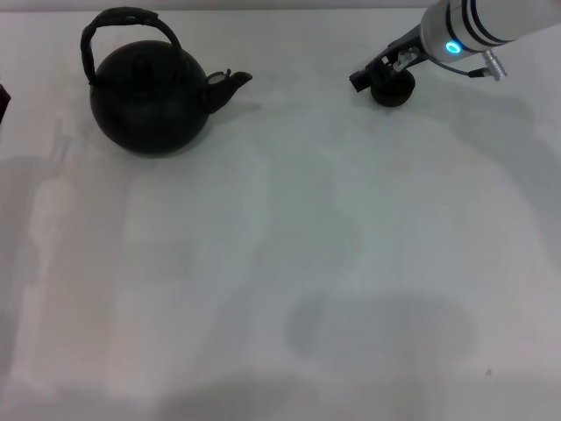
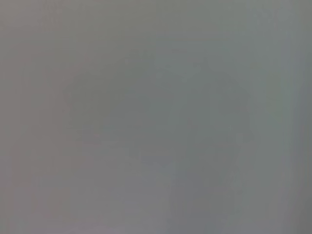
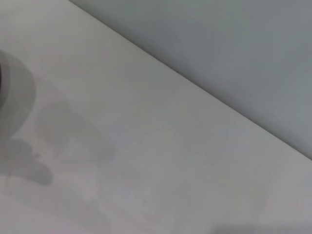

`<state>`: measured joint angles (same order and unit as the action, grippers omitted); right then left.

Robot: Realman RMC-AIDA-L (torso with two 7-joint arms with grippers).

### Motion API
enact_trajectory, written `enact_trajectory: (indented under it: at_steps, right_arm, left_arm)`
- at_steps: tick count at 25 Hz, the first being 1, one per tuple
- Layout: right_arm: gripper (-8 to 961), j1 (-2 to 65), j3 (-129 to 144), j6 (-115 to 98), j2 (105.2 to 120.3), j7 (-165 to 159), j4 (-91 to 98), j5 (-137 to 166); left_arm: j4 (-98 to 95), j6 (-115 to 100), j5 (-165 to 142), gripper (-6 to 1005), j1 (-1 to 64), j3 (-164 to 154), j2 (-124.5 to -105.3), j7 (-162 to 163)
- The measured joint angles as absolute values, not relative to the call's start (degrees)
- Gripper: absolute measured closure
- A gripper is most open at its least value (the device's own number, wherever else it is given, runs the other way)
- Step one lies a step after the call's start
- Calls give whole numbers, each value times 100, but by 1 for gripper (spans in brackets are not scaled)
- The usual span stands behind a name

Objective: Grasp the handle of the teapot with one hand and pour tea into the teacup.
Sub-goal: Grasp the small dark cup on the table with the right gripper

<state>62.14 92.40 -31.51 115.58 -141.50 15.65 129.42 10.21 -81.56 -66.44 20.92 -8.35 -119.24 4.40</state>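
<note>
A: Where was the large round matte-black teapot (image 1: 151,98)?

B: In the upper left of the head view, standing upright on the pale white surface (image 1: 280,263), its short curved spout (image 1: 230,82) pointing toward the frame's right. Its arched, dark overhead handle (image 1: 123,26) looped above it, with nothing touching it.

A: And the tiny round black handleless teacup (image 1: 392,88)?

B: In the upper right, well apart from the teapot. The right end effector (image 1: 379,70) sat directly at it, reaching in from the top right corner on a white arm with a glowing blue ring (image 1: 453,47).

A: Was it gripping the teacup?

B: I couldn't tell. Its dark tip overlapped the teacup's top, hiding how far apart the fingers stood and whether they touched it.

A: The left end effector?

B: Just its dark tip showed at the left edge of the head view. The left wrist view was plain grey.
</note>
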Motion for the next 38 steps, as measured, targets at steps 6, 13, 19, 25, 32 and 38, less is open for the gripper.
enact_trajectory:
  at_steps: [6,13,19,25,32,38]
  right_arm:
    - [128,6100,9233,-3088,11572,-14142,1559,12939]
    - [128,6043,9228,-3096,11575,-14147,1523,12937]
    - [135,5997,9256,-3149,11575,-14150,1565,12958]
    - [168,5992,9268,-3185,11575,-14150,1565,12978]
    - [208,5994,9298,-3213,11573,-14146,1659,13003]
    - [215,5936,9271,-3415,11525,-14142,1893,13008]
  left_arm:
    - [1010,-8147,-6635,140,2092,-834,-11917,440]
    - [990,-8147,-6635,140,2102,-835,-11909,440]
    - [933,-8147,-6639,141,2108,-845,-11909,440]
    - [855,-8147,-6642,142,2110,-841,-11909,440]
    - [852,-8151,-6634,142,2110,-829,-11909,436]
    - [851,-8195,-6593,143,2109,-823,-11910,409]
